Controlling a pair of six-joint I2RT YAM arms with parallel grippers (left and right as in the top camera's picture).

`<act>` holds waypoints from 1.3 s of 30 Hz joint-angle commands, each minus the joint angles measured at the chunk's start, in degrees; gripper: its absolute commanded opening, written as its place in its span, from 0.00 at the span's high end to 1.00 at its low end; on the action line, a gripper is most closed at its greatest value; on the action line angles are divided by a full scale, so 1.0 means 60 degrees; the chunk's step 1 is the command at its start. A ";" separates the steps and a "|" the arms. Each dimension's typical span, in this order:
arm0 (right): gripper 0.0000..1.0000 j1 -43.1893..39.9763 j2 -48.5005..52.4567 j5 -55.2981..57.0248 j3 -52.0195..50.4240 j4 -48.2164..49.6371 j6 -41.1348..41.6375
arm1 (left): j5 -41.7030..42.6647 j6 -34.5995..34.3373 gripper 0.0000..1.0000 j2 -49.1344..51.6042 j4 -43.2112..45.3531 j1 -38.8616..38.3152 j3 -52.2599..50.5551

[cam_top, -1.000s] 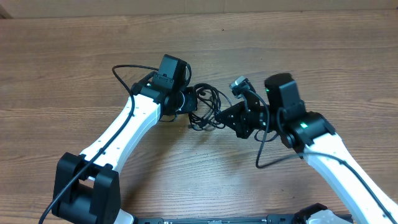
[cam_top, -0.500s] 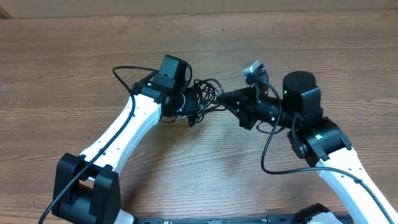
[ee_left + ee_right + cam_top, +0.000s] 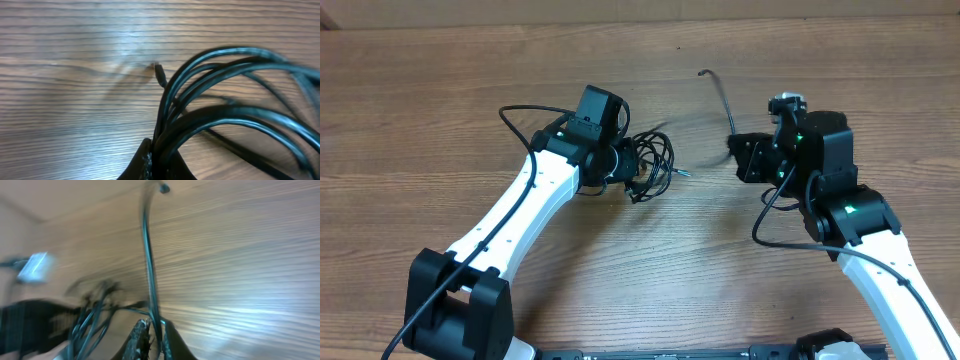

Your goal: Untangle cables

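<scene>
Black cables (image 3: 650, 165) clamped in left gripper (image 3: 624, 166), wooden table (image 3: 440, 100) beneath.

A brown wood-grain desk (image 3: 440, 110) fills the view edge to edge, its grain running left to right. Just left of centre, a bundle of thin black cables (image 3: 655, 160) spreads its loops over the wood, with one silver-tipped plug (image 3: 686, 174) poking out to the right. A single cord (image 3: 722, 98) curves toward the upper middle; whether it touches the wood I can't tell.
</scene>
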 commanded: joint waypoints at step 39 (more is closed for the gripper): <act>0.46 0.1960 0.3683 -0.2058 0.0291 0.1654 -0.5450 | 0.2492 0.4645 0.96 -0.0051 0.0532 0.0328 0.0022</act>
